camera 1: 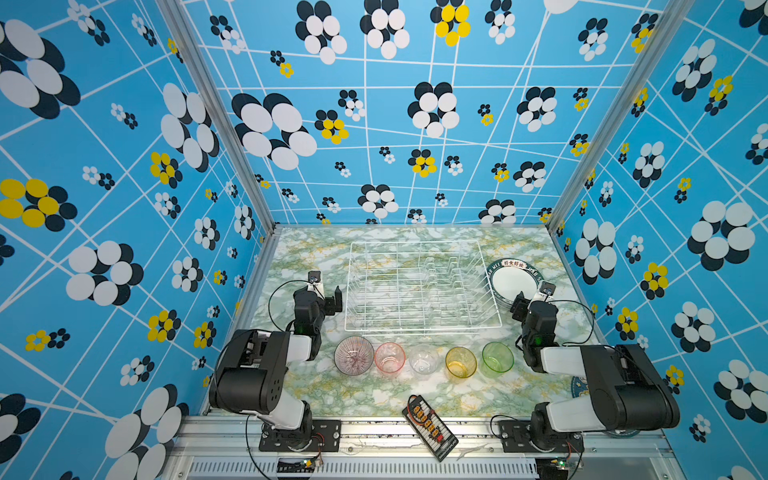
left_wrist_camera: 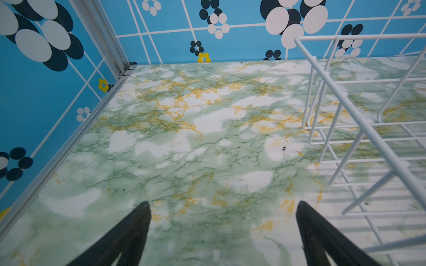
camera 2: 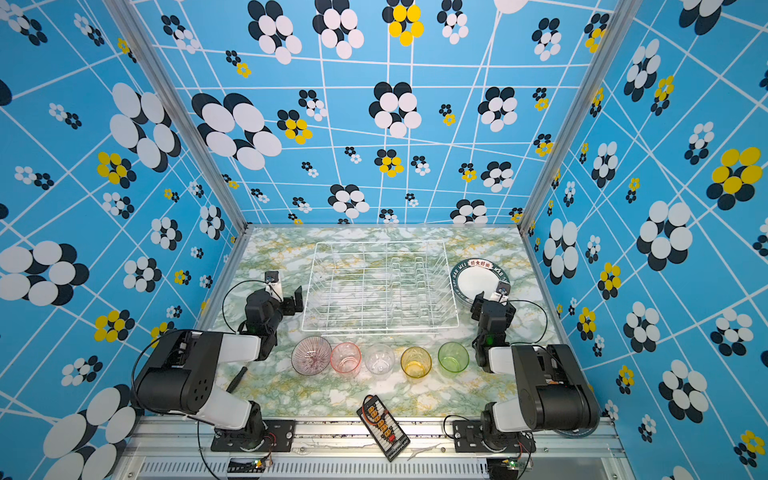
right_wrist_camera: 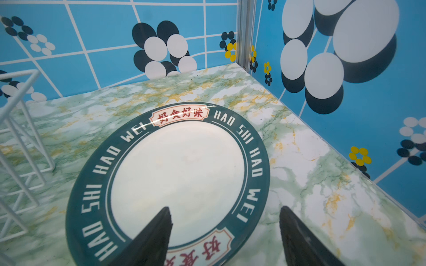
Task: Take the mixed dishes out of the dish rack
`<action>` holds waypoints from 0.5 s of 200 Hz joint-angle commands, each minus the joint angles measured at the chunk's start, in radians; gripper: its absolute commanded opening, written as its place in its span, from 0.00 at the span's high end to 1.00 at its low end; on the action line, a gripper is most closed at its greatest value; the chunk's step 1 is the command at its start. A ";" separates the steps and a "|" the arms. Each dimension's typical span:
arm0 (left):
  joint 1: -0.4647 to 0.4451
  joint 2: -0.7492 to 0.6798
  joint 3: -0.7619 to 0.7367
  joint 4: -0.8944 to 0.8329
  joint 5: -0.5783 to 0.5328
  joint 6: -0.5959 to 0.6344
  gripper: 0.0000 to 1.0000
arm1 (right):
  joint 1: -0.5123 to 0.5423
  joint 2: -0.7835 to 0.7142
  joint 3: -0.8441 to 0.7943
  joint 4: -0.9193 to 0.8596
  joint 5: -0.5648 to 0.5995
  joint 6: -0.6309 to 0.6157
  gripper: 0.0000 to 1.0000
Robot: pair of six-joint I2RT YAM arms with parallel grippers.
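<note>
The white wire dish rack (camera 1: pixel 415 242) (camera 2: pixel 380 242) stands empty at the table's middle. In front of it, on the table, stand a purple-striped bowl (camera 1: pixel 353 355) and pink (camera 1: pixel 390 357), clear (camera 1: pixel 423 358), yellow (camera 1: pixel 460 361) and green (camera 1: pixel 497 356) tumblers. White plates with dark green lettered rims (camera 1: pixel 513 282) (right_wrist_camera: pixel 175 165) lie stacked right of the rack. My right gripper (camera 1: pixel 519 302) (right_wrist_camera: pixel 227 209) hangs open over the stack's near rim, holding nothing. My left gripper (camera 1: pixel 333 300) (left_wrist_camera: pixel 223 205) is open and empty over bare table beside the rack's left wall (left_wrist_camera: pixel 359 36).
A black board with orange connectors (camera 1: pixel 430 426) lies at the front edge. A round blue-patterned plate (camera 1: pixel 579 388) shows partly under the right arm. Patterned blue walls close in the table at the back and on both sides.
</note>
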 commanded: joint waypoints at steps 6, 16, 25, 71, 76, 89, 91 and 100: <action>0.006 0.004 -0.009 0.025 0.018 0.011 0.01 | -0.005 0.103 0.089 0.028 -0.124 -0.067 0.23; 0.007 0.004 -0.007 0.022 0.019 0.008 0.01 | 0.001 0.094 0.112 -0.025 -0.180 -0.094 0.19; 0.009 0.004 -0.007 0.018 0.023 0.008 0.01 | 0.000 0.074 0.126 -0.097 -0.183 -0.089 0.10; 0.022 0.003 0.007 -0.005 0.047 0.000 0.01 | 0.000 0.087 0.112 -0.046 -0.183 -0.096 0.01; 0.023 0.004 0.006 -0.004 0.046 0.000 0.01 | 0.000 0.091 0.112 -0.036 -0.183 -0.095 0.01; 0.022 0.004 0.007 -0.005 0.046 0.000 0.01 | 0.000 0.091 0.112 -0.034 -0.183 -0.094 0.01; 0.022 0.004 0.006 -0.003 0.047 0.000 0.01 | 0.000 0.091 0.112 -0.035 -0.182 -0.094 0.01; 0.021 0.003 0.006 -0.005 0.046 0.000 0.01 | 0.000 0.091 0.112 -0.036 -0.183 -0.094 0.01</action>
